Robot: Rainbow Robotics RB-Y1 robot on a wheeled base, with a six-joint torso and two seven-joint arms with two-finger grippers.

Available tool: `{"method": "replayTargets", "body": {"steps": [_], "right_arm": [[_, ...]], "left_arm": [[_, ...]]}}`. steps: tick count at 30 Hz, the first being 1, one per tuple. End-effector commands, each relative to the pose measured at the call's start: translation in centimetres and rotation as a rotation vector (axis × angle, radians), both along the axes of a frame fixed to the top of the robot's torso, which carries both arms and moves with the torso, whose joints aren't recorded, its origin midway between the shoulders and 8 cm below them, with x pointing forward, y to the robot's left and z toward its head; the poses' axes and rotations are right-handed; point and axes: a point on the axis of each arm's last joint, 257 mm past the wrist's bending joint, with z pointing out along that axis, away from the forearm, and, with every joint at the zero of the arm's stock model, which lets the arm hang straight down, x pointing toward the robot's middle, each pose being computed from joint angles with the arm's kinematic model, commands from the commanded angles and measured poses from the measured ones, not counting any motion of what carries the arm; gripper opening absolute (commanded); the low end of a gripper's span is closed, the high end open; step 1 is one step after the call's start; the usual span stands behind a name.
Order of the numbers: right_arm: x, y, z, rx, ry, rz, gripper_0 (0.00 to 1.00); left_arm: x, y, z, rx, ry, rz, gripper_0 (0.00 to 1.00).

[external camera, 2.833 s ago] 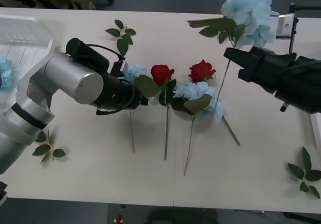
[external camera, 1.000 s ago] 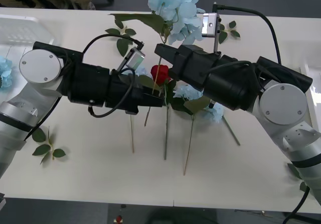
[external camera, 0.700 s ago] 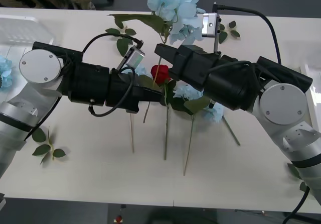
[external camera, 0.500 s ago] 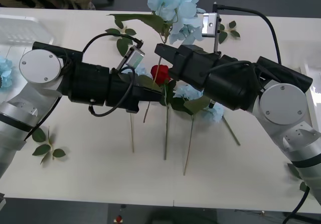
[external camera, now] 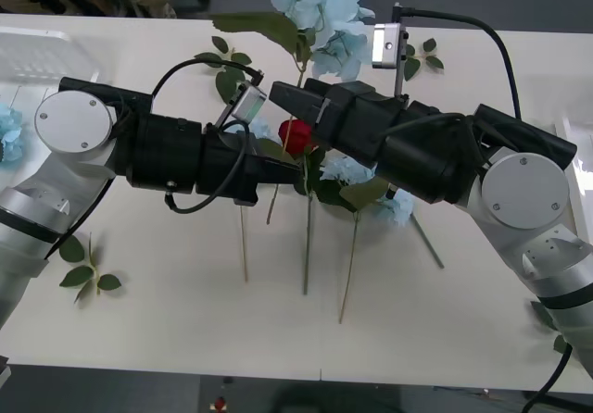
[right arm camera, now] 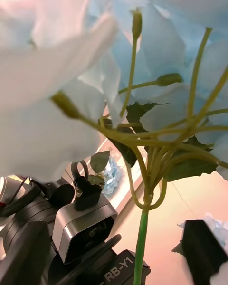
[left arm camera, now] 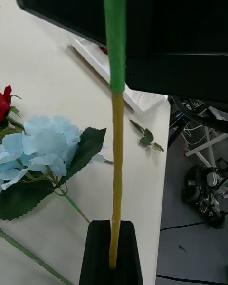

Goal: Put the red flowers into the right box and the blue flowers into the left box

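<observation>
Both arms meet over the middle of the pale surface [external camera: 167, 339]. The left pincer [left arm camera: 113, 261] is clamped tight on the thin stem of a blue flower [external camera: 320, 10], its flat black fingers [left arm camera: 99, 251] pinching the yellowish lower part, which turns bright green higher up. The fluffy, papery sky-blue head stands high above the arms, with a broad dark serrated leaf spreading to its left. From the right wrist, thin green stalks fan out under soft pale petals. The right pincer [external camera: 283, 98] sits right at that same stem, just below the head; it is opening, letting go of the stem.

On the surface beneath, a small round red flower [external camera: 296, 135] lies on a long straight stem, with more blue clusters [external camera: 375, 186] and leaves beside it. The ribbed, slotted white left box [external camera: 42, 61] sits at the far left, a blue bloom [external camera: 9, 135] inside it. The smooth white rim of the right box [external camera: 582, 177] shows at the right edge.
</observation>
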Motion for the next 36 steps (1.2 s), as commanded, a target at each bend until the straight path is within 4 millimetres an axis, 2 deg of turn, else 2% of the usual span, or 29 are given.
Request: {"method": "replayTargets", "body": {"steps": [1, 6, 9, 11, 12, 13, 17, 20, 24, 27, 28, 31, 32, 33, 34, 36], "right_arm": [[-0.3, 0.2, 2.0, -0.016, -0.082, 0.007, 0.95], [-0.4, 0.2, 2.1, -0.01, -0.079, 0.011, 0.96], [-0.4, 0.1, 2.0, -0.009, -0.077, 0.012, 0.96], [-0.4, -0.1, 1.9, -0.016, -0.078, 0.011, 0.96], [-0.4, -0.1, 1.9, -0.018, -0.078, 0.013, 0.96], [-0.3, -0.4, 1.6, -0.027, -0.073, 0.01, 0.96], [0.0, -1.8, 0.7, -0.074, -0.063, 0.007, 0.96], [0.0, -3.8, -0.6, -0.146, -0.042, 0.015, 0.96], [0.1, -7.6, -3.4, -0.256, 0.037, 0.009, 0.96], [-0.1, -9.7, -4.6, -0.293, 0.105, 0.005, 0.96], [-0.1, -11.2, -5.4, -0.325, 0.143, -0.005, 0.96], [0.0, -13.6, -6.0, -0.36, 0.228, -0.026, 0.96], [-0.1, -13.9, -6.2, -0.363, 0.242, -0.03, 0.96], [0.0, -15.1, -6.4, -0.384, 0.28, -0.042, 0.96], [0.0, -16.0, -6.7, -0.401, 0.313, -0.057, 0.96], [0.3, -17.8, -7.3, -0.436, 0.361, -0.095, 0.96]], "left_arm": [[-0.2, -0.3, 0.8, 0.0, -0.086, -0.035, 0.0], [0.4, 1.0, 0.4, 0.026, -0.085, -0.015, 0.0], [1.3, 3.3, -0.1, 0.071, -0.094, 0.019, 0.0], [2.2, 6.1, -0.5, 0.13, -0.102, 0.054, 0.0], [2.4, 6.8, -0.6, 0.143, -0.104, 0.062, 0.0], [3.0, 9.2, -0.9, 0.192, -0.105, 0.088, 0.0], [4.5, 15.3, -1.5, 0.287, -0.085, 0.168, 0.0], [5.6, 21.0, -1.8, 0.333, -0.03, 0.261, 0.0], [7.1, 27.9, -1.0, 0.395, -0.007, 0.386, 0.0], [7.6, 31.7, -0.4, 0.458, -0.016, 0.443, 0.0], [7.8, 34.2, -0.1, 0.498, -0.017, 0.482, 0.0], [7.8, 39.2, 0.2, 0.584, -0.013, 0.558, 0.0], [7.8, 39.9, 0.2, 0.595, -0.012, 0.568, 0.0], [7.8, 42.8, 0.4, 0.651, -0.015, 0.612, 0.0], [7.9, 44.9, 0.5, 0.69, -0.022, 0.645, 0.0], [8.0, 47.9, 0.9, 0.751, -0.037, 0.694, 0.0]]}}
